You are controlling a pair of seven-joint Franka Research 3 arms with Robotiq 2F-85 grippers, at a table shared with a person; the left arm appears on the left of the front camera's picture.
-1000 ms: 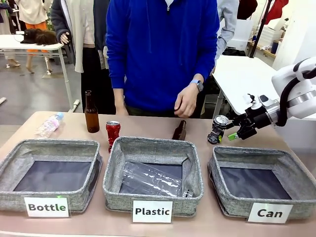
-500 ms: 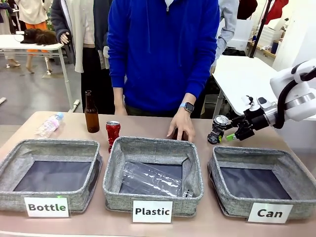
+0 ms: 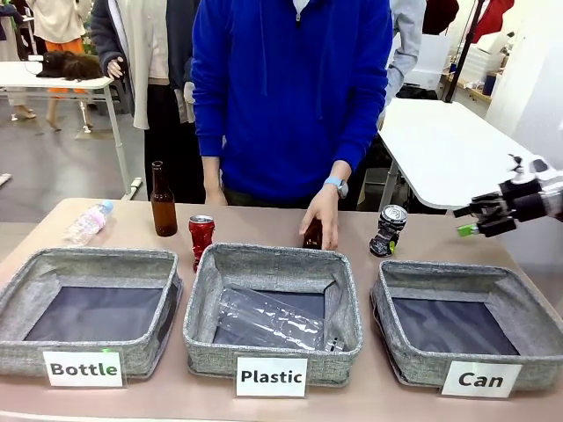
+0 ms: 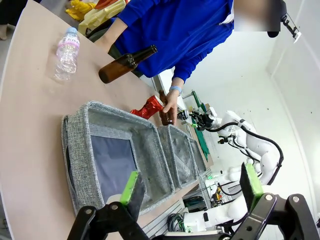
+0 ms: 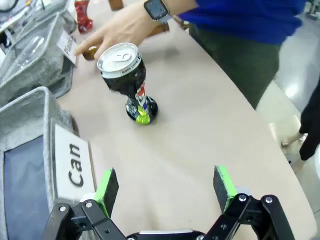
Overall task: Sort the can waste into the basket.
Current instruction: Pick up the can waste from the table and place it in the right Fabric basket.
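The dented black can [image 3: 388, 230] stands on the surface [image 3: 264, 224] just behind the far left corner of the "Can" basket [image 3: 409, 365]; the red can [image 3: 201, 237] stands well off to that basket's left. The right jaws hang spread and empty above the bare table just behind the basket's far edge, and the left jaws are spread too.
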